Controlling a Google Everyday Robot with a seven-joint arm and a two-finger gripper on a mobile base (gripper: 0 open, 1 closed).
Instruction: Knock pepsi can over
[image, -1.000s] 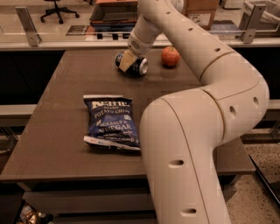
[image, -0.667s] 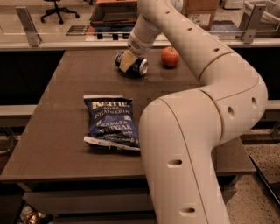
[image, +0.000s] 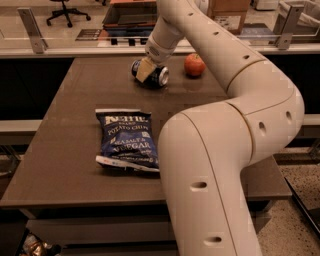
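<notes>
The pepsi can (image: 156, 76), dark blue with a silver end, lies on its side near the far edge of the brown table (image: 75, 135). Its silver end faces right. My gripper (image: 144, 70) hangs over the can's left part at the end of the big white arm (image: 235, 70), with a tan finger (image: 144, 69) down against the can. The rest of the gripper is hidden behind the wrist.
A flat blue potato chip bag (image: 127, 140) lies in the middle of the table. A red apple (image: 194, 64) sits to the right of the can. The arm's elbow covers the table's right front. A railing and counter run behind the table.
</notes>
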